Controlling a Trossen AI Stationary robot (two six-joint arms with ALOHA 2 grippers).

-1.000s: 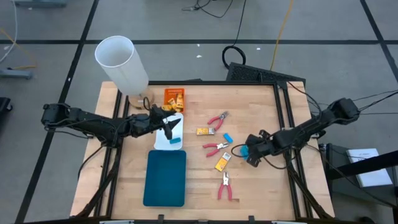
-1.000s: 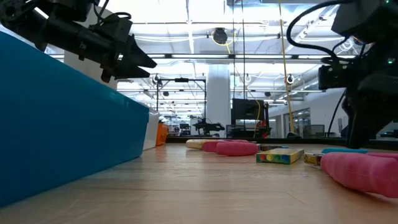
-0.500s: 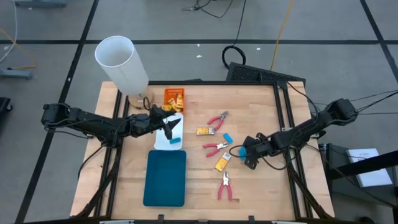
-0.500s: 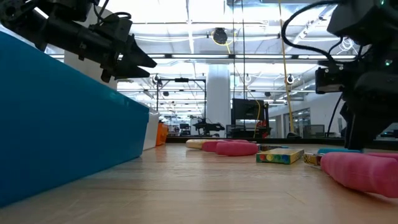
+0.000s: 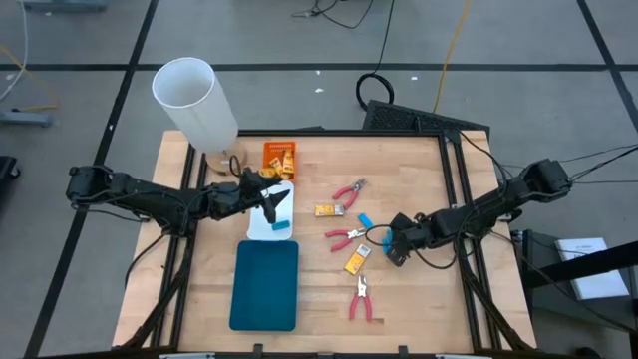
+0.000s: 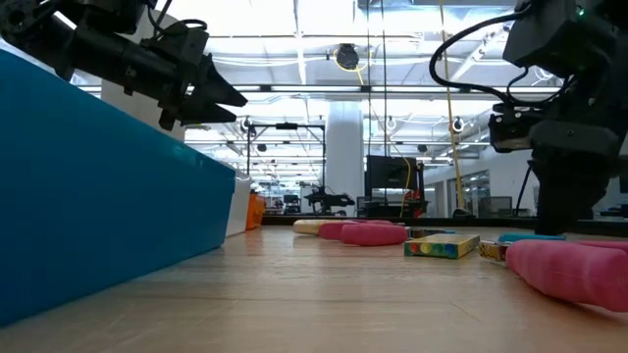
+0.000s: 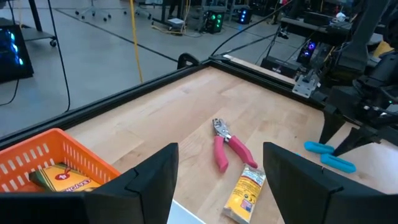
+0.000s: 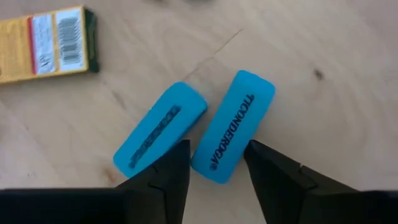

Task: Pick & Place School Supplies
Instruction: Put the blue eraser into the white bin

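The right gripper (image 5: 391,242) hangs low over the middle-right of the wooden table (image 5: 419,299), its fingers (image 8: 163,175) spread and straddling the near end of one light-blue eraser (image 8: 231,126): a chunky rounded block with dark lettering along its face. A second eraser (image 8: 159,137) of the same blue lies just beside it, angled, with its near end touching or almost touching the first; whether the fingers touch the straddled block cannot be told. A yellow packet (image 8: 48,43) with a barcode and a dark green end lies near them. Further yellow-orange packets (image 5: 330,210) and red-handled pliers (image 5: 348,189) lie scattered over the table's centre, with another pair of pliers (image 5: 361,297) nearer the front edge. The left gripper (image 5: 276,204) hovers over the white tray (image 5: 255,229) with its fingers apart and nothing between them, beside the orange basket (image 5: 280,158), which holds more packets.
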